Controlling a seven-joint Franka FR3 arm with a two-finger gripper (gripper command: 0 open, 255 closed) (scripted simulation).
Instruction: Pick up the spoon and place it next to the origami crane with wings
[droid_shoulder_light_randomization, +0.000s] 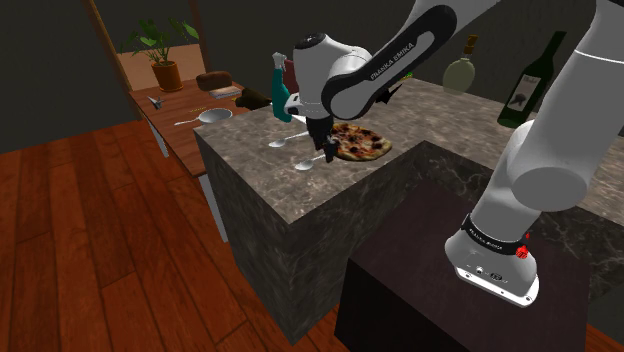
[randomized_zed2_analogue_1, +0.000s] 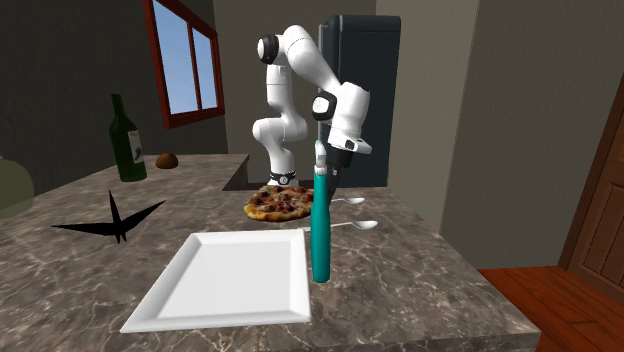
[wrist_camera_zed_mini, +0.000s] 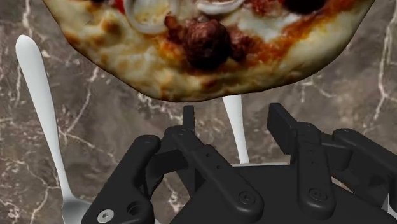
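Spoon (wrist_camera_zed_mini: 236, 137), pale and metallic, is seen lying flat on the dark marbled counter (wrist_camera_zed_mini: 114, 146). Its slim handle runs between the fingers (wrist_camera_zed_mini: 282, 124) of the black gripper (wrist_camera_zed_mini: 234, 118). The fingers are spread apart and the handle is touched by neither of them, so nothing is held. The gripper is pointed downward, close over the counter. Just past the fingertips, the handle's end reaches the crust of a pizza (wrist_camera_zed_mini: 203, 44) topped with onion rings and dark pieces of meat. Whether it slips beneath the crust cannot be told. A second spoon (wrist_camera_zed_mini: 38, 108) is laid alongside the first, a little apart from it and near the pizza's edge.

Farther along the counter, in the second exterior view, a tall teal bottle (randomized_zed2_analogue_1: 320, 230) is stood upright just beside the right edge of a square white plate (randomized_zed2_analogue_1: 230, 275). The origami crane (randomized_zed2_analogue_1: 112, 220), drawn black with its wings outstretched, is set toward that view's left. It is well apart from both spoons, with the pizza between them. Behind the crane a green wine bottle (randomized_zed2_analogue_1: 125, 140) is stood upright, with a small brown round object (randomized_zed2_analogue_1: 166, 160) near it.

Farthest off, in the shoulder view, a wooden side table (droid_shoulder_light_randomization: 170, 125) is placed beyond the counter's end. A potted plant (droid_shoulder_light_randomization: 160, 50) and a grey pan (droid_shoulder_light_randomization: 210, 115) are set upon it.
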